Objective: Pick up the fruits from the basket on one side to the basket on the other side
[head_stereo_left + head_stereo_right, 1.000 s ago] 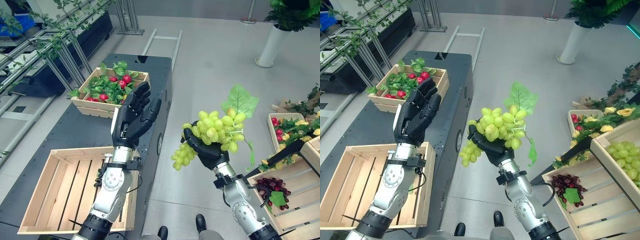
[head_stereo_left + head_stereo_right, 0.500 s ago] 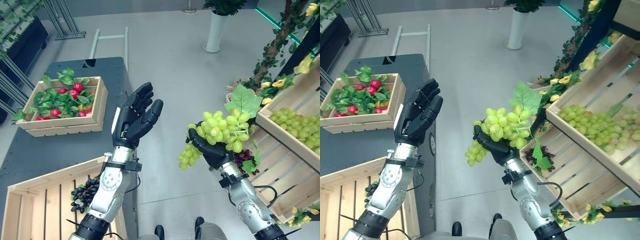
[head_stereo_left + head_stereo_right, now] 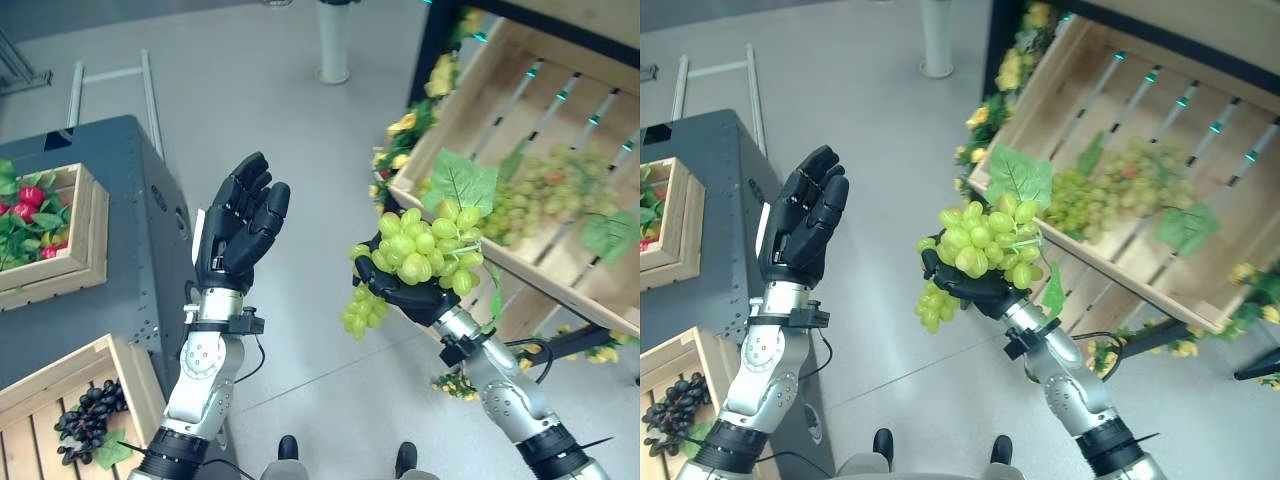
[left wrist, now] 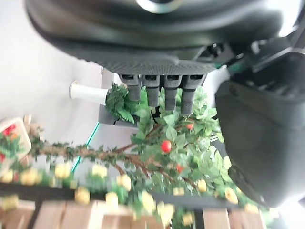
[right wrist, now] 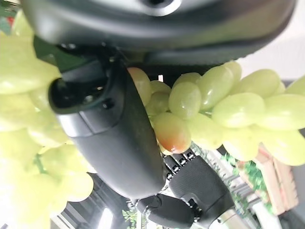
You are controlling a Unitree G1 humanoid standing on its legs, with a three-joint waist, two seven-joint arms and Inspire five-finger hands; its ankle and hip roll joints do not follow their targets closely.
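The right hand sits just right of centre in the left eye view, palm up, its fingers curled round a bunch of green grapes. A green leaf stands up from the top of the bunch, and a smaller cluster hangs down at its lower left, over the grey floor. In the right wrist view the thumb lies across the pale grapes. The left hand is raised left of centre, fingers straight and spread, palm turned toward the bunch and holding nothing. At the upper right a tilted wooden crate holds more green grapes with leaves; yellow flowers edge its left side. The bunch in the right hand is just in front of that crate's lower left corner, not in it. At the lower left corner a wooden crate holds dark grapes. At the left edge another crate with red fruit and leaves stands on a dark grey table.
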